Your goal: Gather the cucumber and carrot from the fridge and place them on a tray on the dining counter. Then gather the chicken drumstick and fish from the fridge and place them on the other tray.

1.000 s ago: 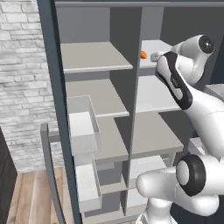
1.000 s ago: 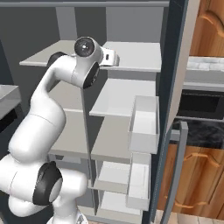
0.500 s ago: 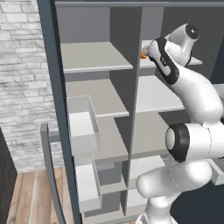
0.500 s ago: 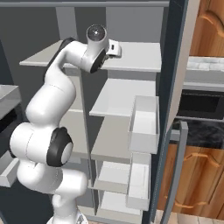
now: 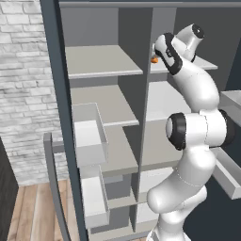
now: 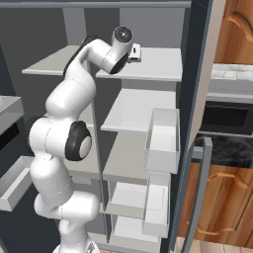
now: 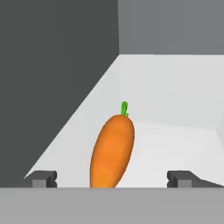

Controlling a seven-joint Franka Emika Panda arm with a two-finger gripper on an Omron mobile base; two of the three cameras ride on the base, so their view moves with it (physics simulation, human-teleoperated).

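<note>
An orange carrot (image 7: 112, 144) with a short green stem lies on the white top shelf (image 7: 175, 144) of the open fridge, its stem pointing to the back. My gripper (image 7: 111, 179) is open, and its two dark fingertips (image 7: 41, 178) stand on either side of the carrot's near end without touching it. In the left base view the hand (image 5: 162, 49) reaches into the upper right compartment, with a sliver of the carrot (image 5: 154, 60) showing beside it. The cucumber, chicken drumstick, fish and trays are out of view.
A vertical divider (image 5: 146, 117) splits the fridge shelves and stands just left of the carrot. Door bins (image 5: 89, 136) hang on the open left door and more bins (image 6: 163, 143) on the right door. An oven and wooden cabinets (image 6: 232, 99) stand to the right.
The arm has stretched up and forward, carrying the hand deeper into the upper right compartment toward the carrot. The jaws have stayed open.
</note>
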